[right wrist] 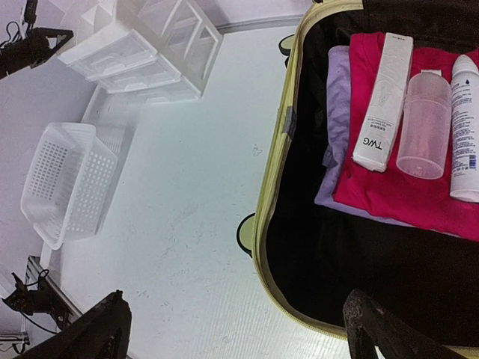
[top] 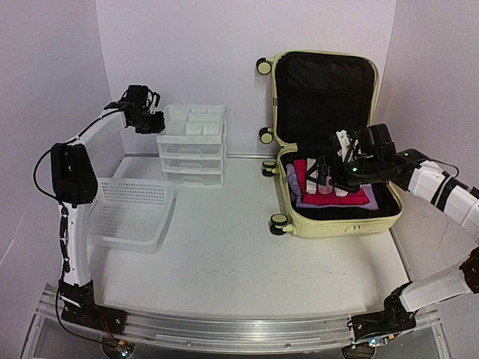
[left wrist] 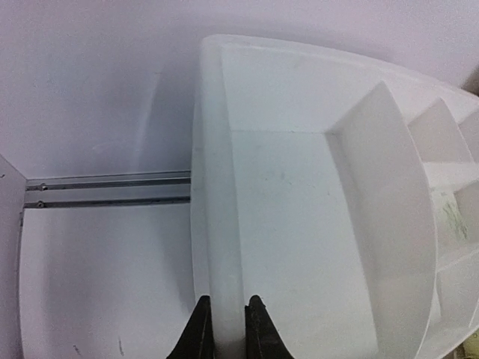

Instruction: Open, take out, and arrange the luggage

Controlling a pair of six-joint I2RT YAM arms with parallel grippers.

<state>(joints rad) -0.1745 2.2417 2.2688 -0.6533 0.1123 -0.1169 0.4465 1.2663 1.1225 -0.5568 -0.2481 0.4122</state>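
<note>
The pale yellow luggage lies open at the right of the table, its black-lined lid standing upright. Inside, a red garment lies on a purple one, with a white tube, a clear pinkish bottle and a white spray bottle on top. My right gripper hovers over the case's front left corner, open wide and holding nothing. My left gripper is at the drawer unit's top left edge, its jaws pinched on that tray's rim wall.
A white plastic drawer unit with a divided top tray stands against the back wall. A white mesh basket lies on the left, beside the left arm. Bare table lies between basket and luggage.
</note>
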